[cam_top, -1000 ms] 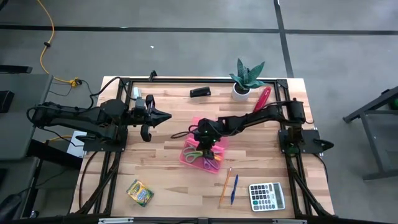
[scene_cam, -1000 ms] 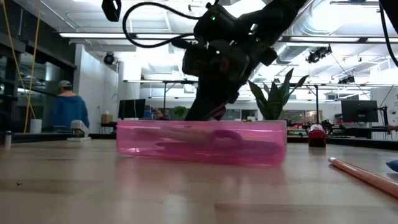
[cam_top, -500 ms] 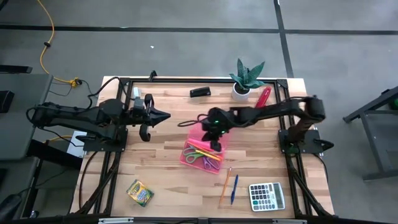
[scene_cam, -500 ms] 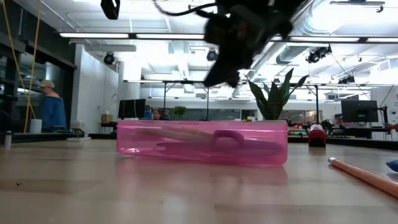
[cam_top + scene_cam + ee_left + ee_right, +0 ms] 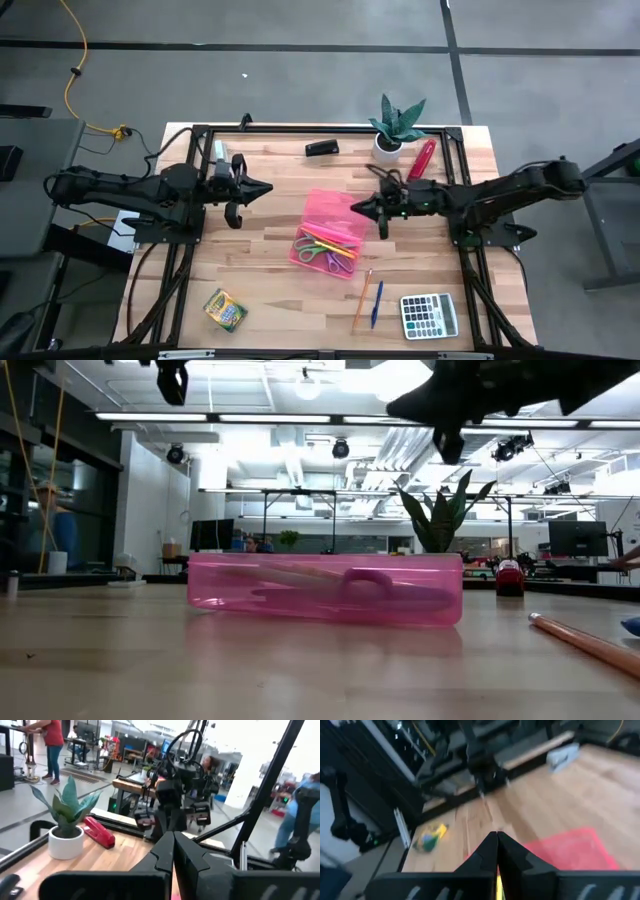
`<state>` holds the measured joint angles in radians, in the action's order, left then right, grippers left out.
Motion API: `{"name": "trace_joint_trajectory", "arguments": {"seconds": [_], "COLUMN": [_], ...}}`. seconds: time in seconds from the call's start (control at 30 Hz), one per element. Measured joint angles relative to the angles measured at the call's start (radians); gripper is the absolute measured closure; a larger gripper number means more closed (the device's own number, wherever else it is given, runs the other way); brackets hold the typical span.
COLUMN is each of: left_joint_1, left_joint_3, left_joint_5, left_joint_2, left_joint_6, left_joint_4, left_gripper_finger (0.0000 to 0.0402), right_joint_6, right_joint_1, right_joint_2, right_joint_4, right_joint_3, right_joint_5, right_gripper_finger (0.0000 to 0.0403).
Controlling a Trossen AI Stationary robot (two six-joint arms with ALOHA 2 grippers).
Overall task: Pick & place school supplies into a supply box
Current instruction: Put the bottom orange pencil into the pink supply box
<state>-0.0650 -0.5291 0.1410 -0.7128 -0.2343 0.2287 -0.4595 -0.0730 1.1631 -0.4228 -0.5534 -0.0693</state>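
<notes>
The supply box is a translucent pink case lying open at the table's middle, also in the low view and the right wrist view. Purple and green scissors and a yellow-orange stick lie inside it. An orange pencil and a blue pen lie on the table nearer the near edge. My right gripper is shut and empty, hovering just right of the box's far part. My left gripper is shut, raised left of the box.
A grey calculator sits at the near right, a crayon box at the near left. A potted plant, a red stapler and a small black item stand along the far edge. People move in the room beyond.
My right gripper has risen out of the supply box and drawn back toward the table's right edge, its arm pulling back with it. The box and its contents have stayed where they were.
</notes>
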Motion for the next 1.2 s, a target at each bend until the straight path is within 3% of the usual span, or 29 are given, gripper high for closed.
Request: {"name": "trace_joint_trajectory", "arguments": {"seconds": [0.2,0.67,0.8,0.9,1.0,1.1,1.2], "left_joint_1": [0.0,0.0,0.0,0.0,0.0,0.0,0.0], "left_joint_3": [0.141,0.147,0.147,0.147,0.147,0.147,0.147], "left_joint_5": [0.002,0.002,0.001,0.001,0.001,0.0,0.0], "left_joint_2": [-0.001,0.0,0.0,0.0,0.0,0.0,0.0], "left_joint_6": [-0.075,-0.043,-0.043,-0.043,-0.044,-0.051,-0.052], "left_joint_4": [0.223,0.241,0.241,0.24,0.24,0.237,0.233], "left_gripper_finger": [0.0401,0.0401,0.0401,0.0401,0.0402,0.0401,0.0402], "right_joint_6": [0.096,0.1,0.009,-0.037,-0.092,-0.245,-0.414], "right_joint_1": [-0.015,-0.015,-0.015,-0.035,-0.1,-0.176,-0.262], "right_joint_2": [-0.039,-0.039,-0.038,-0.029,0.017,0.084,0.165], "right_joint_4": [0.0,-0.008,0.026,0.262,0.611,0.867,1.009], "right_joint_3": [0.004,-0.001,-0.021,-0.129,-0.263,-0.378,-0.455], "right_joint_5": [-0.024,-0.024,0.013,0.124,0.149,0.154,0.175], "right_gripper_finger": [0.0403,0.0403,0.0403,0.0403,0.0403,0.0403,0.0398]}}
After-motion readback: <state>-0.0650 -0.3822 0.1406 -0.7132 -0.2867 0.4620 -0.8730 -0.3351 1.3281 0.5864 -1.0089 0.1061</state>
